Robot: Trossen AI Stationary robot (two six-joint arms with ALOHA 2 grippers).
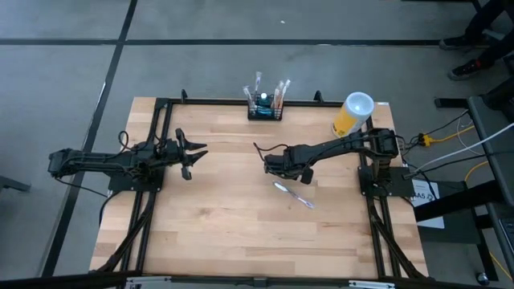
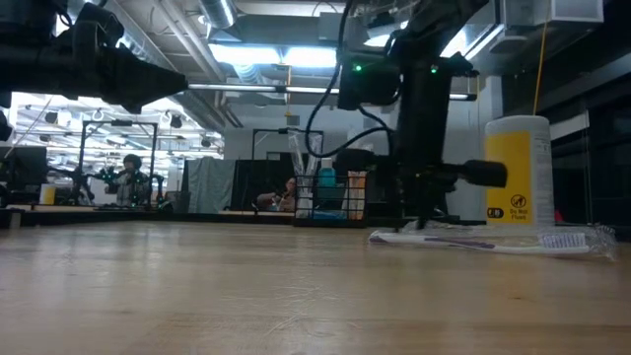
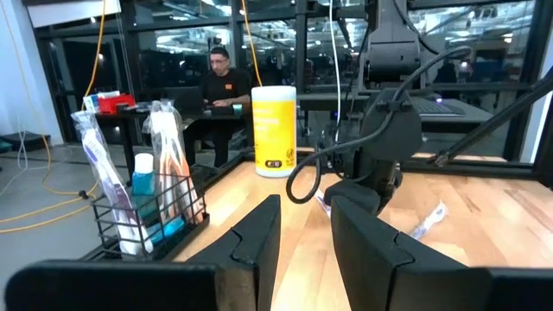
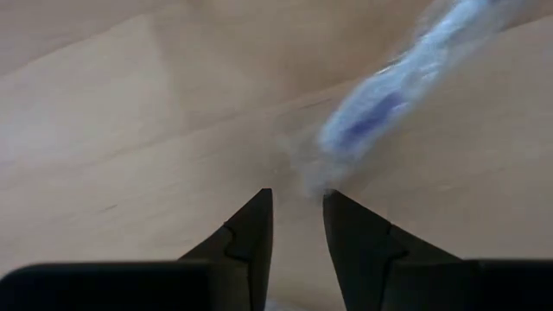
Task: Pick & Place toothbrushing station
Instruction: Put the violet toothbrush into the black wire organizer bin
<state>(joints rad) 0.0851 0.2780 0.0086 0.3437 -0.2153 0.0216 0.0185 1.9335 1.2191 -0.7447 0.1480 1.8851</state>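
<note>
Hovering low, the right gripper (image 4: 296,226), jaws slightly spread and empty, is aimed at the wrapped toothbrush (image 1: 292,195); the left gripper (image 3: 304,235), similarly parted, is parked aside.

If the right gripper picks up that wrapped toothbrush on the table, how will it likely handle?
The toothbrush lies flat in a clear wrapper, so it probably feels light and slides easily on the smooth wood. The glossy film may be slippery between the fingers of the right gripper, which is just above one end. Gripped at that end, the long thin brush would likely droop or swing.
</note>
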